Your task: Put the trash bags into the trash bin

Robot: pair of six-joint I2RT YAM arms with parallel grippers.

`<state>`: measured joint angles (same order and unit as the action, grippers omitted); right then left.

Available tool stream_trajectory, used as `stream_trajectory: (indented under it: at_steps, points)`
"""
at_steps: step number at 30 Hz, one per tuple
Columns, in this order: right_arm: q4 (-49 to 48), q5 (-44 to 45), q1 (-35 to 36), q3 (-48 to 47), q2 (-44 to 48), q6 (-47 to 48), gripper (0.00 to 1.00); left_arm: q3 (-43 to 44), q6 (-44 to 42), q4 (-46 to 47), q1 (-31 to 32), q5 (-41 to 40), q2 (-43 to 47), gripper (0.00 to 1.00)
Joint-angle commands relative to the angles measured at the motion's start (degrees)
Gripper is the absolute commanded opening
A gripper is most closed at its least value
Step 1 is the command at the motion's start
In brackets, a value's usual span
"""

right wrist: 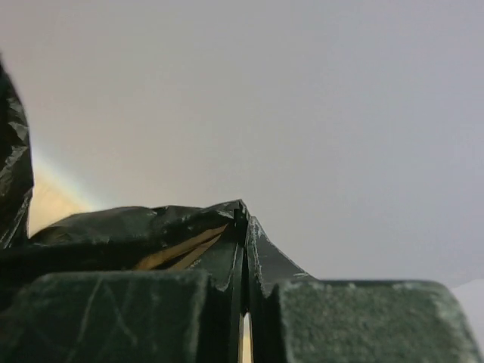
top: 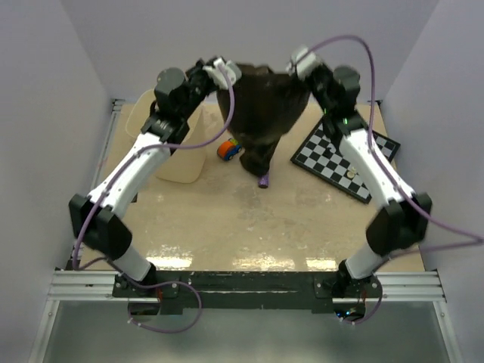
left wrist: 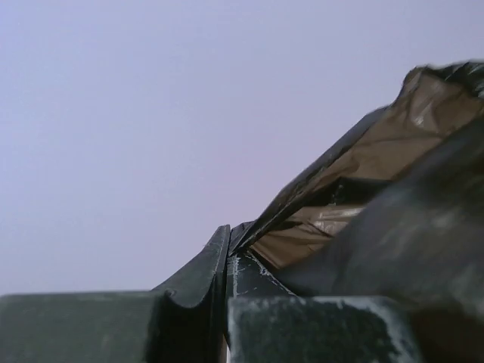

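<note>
**Both grippers clamped on the trash bag**

The left gripper [top: 224, 72] and the right gripper [top: 298, 65] were each pinched tight on a top corner of the trash bag [top: 261, 113]. They held it spread between them above the far side of the table [top: 249, 223]. The bag's lower end hung just beside a small orange-and-blue object [top: 228, 150]. The trash bin [top: 184, 162] stood left of the bag, partly behind the left arm. A chequered board [top: 336, 160] lay to the right. Plain pale walls enclosed the glossy tan tabletop.
</note>
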<state>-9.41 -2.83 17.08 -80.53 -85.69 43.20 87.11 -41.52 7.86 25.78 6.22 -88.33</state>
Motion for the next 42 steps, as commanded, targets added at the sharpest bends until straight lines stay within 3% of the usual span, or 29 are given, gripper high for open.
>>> stream_trajectory:
  at_steps: [1,3,4,6,7,9,11,14,15,16,17,18,19,20,21,22,24,26,28,30,33,36,42]
  points:
    - [-5.2,3.2,-2.9,-42.2,-18.6,-8.5,0.0,23.2,-3.6,17.4,-1.3,-8.9,-13.4,0.0]
    - [-5.6,1.1,-2.9,-64.3,-25.3,-12.9,0.0,38.9,-7.1,23.5,-1.3,-8.9,-21.5,0.0]
    - [-9.0,-0.1,-2.9,-70.1,-26.9,-15.6,0.0,49.3,-8.4,27.7,-1.3,-7.4,-25.4,0.0]
    - [-22.9,-6.7,-2.7,-70.1,-23.4,-19.3,0.0,59.5,-8.8,40.3,-1.0,1.8,-30.9,0.0]
    - [-31.0,-9.5,-2.1,-61.5,-19.1,-19.9,0.0,59.1,-10.5,46.2,-0.6,7.3,-31.3,0.0]
    - [-45.8,-12.9,0.3,-48.1,-11.3,-16.4,0.0,50.5,-18.3,53.5,1.9,18.9,-27.2,0.0]
    - [-48.6,-14.8,3.9,-37.9,-5.1,-11.3,0.0,39.9,-25.3,58.4,4.4,25.4,-21.3,0.0]
    - [-43.2,-15.9,5.9,-16.8,5.7,-0.3,0.0,20.3,-28.8,72.0,7.7,29.3,-13.4,0.0]
    - [-38.6,-13.8,6.0,-7.4,8.0,5.3,0.0,10.7,-29.5,76.0,8.1,31.0,-11.3,0.0]
    - [-28.1,-9.0,6.0,-0.4,8.2,10.2,0.0,-1.0,-28.6,79.4,8.1,33.3,-8.1,0.0]
    - [-9.0,-3.7,6.0,2.7,4.2,14.8,0.0,-12.9,-29.1,73.0,8.1,36.3,-3.6,0.0]
    - [22.5,-3.3,5.3,0.2,-3.3,18.1,0.0,-26.5,-42.2,48.0,7.1,40.8,5.5,0.0]
    - [48.8,-11.2,2.4,-0.8,-8.8,23.5,0.0,-25.8,-69.7,-7.2,4.8,42.2,12.7,0.0]
    - [59.6,-18.0,-0.2,3.8,-9.1,28.3,0.0,-19.4,-85.8,-42.5,4.3,39.1,12.0,0.0]
    - [62.1,-23.6,-2.6,12.1,-3.2,32.1,0.0,-17.1,-85.7,-61.1,4.9,37.4,11.9,0.0]
    - [63.2,-26.2,-3.4,18.5,7.8,36.6,0.0,-20.3,-83.1,-65.7,5.4,37.1,14.6,0.0]
    - [66.4,-28.5,-3.1,25.4,29.4,45.9,0.0,-31.2,-79.3,-56.8,5.2,39.7,27.2,0.0]
    - [60.4,-32.6,-3.1,27.0,46.8,40.8,0.0,-41.4,-64.0,-37.6,5.2,47.8,39.1,0.0]
    - [58.1,-35.0,-3.0,27.1,55.3,39.2,0.0,-48.6,-54.4,-22.5,5.2,53.0,46.8,0.0]
    - [58.8,-35.7,-3.0,25.3,53.6,36.0,0.0,-50.7,-50.8,-18.5,5.3,54.1,49.5,0.0]
    - [57.5,-35.2,-3.0,22.4,45.5,25.7,0.0,-47.7,-53.7,-27.8,5.4,50.1,47.4,0.0]
    - [54.8,-34.6,-3.0,19.5,38.2,17.4,0.0,-45.5,-53.6,-29.0,5.4,46.3,45.7,0.0]
    - [41.6,-32.1,-3.0,17.8,36.5,6.4,0.0,-47.3,-38.1,-10.5,5.3,38.2,46.9,0.0]
